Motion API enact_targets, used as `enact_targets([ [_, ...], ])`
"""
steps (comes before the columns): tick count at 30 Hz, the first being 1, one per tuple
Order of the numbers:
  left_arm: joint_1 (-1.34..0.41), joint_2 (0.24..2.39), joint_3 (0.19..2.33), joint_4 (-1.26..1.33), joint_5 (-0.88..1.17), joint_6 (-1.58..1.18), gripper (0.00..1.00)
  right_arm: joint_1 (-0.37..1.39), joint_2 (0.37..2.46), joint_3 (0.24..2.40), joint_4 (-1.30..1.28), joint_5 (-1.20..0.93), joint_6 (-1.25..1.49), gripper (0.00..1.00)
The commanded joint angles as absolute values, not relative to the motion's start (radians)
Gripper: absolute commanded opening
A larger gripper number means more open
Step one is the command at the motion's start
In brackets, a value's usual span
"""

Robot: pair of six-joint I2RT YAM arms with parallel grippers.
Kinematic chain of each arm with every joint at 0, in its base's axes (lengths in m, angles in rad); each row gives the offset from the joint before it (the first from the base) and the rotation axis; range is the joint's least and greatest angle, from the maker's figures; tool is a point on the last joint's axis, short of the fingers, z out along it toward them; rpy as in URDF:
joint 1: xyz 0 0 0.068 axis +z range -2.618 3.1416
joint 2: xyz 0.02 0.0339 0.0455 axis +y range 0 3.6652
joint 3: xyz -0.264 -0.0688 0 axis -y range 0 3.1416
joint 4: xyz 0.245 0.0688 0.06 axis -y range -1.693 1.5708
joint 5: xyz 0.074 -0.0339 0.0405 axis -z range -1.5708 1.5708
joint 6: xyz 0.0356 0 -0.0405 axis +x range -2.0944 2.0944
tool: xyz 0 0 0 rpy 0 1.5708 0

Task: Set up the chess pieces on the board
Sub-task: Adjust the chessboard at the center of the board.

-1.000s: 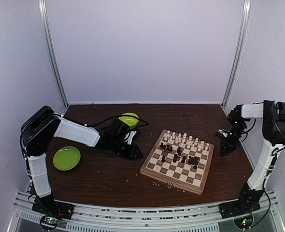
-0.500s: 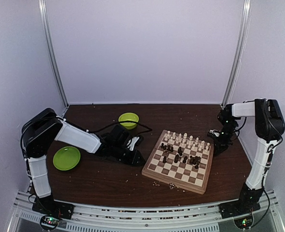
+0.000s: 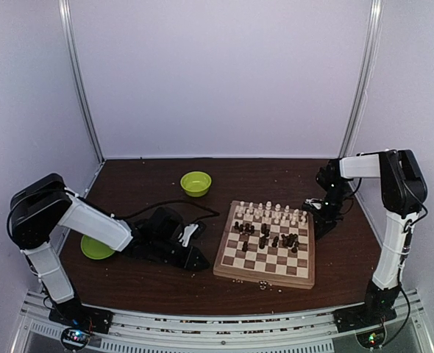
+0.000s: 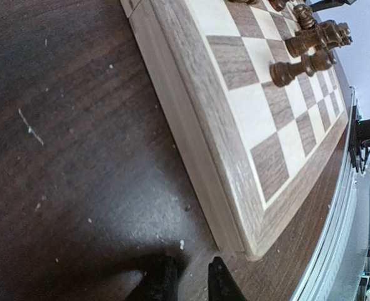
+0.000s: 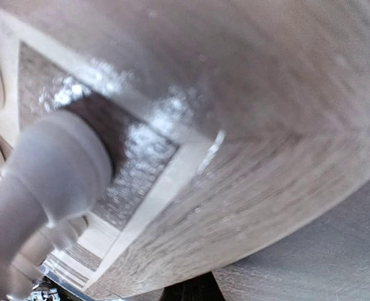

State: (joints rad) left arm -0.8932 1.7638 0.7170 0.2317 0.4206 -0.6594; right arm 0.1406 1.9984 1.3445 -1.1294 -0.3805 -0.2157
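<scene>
The board (image 3: 261,273) lies right of centre, nearly square to the table. A row of cream chess pieces (image 3: 272,212) stands along its far side, with dark chess pieces (image 3: 272,237) scattered mid-board. My left gripper (image 3: 200,262) is low on the table at the board's near left corner. In the left wrist view its jaws (image 4: 191,282) are a narrow gap apart and empty, beside the board's rim (image 4: 191,144) and dark pieces (image 4: 304,59). My right gripper (image 3: 320,226) touches the far right corner. In the right wrist view it (image 5: 194,293) shows as one dark tip against the rim (image 5: 266,157), near a cream piece (image 5: 53,175).
A lime-green bowl (image 3: 196,182) stands at the back centre. A lime-green plate (image 3: 93,248) lies at the left, partly under my left arm. A black cable (image 3: 165,206) runs across the table. Pale crumbs (image 3: 265,285) lie by the board's near edge.
The board has turned from a skewed angle to nearly square. My left gripper slid nearer along its left corner. My right gripper moved left against its far right corner.
</scene>
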Motion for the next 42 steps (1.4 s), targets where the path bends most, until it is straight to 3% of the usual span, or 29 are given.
enact_targets([
  [1, -0.914, 1.719, 0.655, 0.244, 0.382, -0.676, 0.2, 0.163, 2.018, 1.388, -1.124, -0.41, -0.22, 0.02],
  [25, -0.925, 1.523, 0.585, 0.078, 0.253, -0.679, 0.21, 0.395, 2.054, 1.458, -1.102, -0.468, -0.197, 0.04],
  [35, -0.956, 1.563, 0.626, 0.068, 0.341, -0.632, 0.23, 0.381, 2.055, 1.467, -1.055, -0.518, -0.182, 0.04],
  [42, -0.976, 1.472, 0.685, -0.138, 0.308, -0.603, 0.23, 0.289, 1.943, 1.385, -1.034, -0.551, -0.183, 0.06],
])
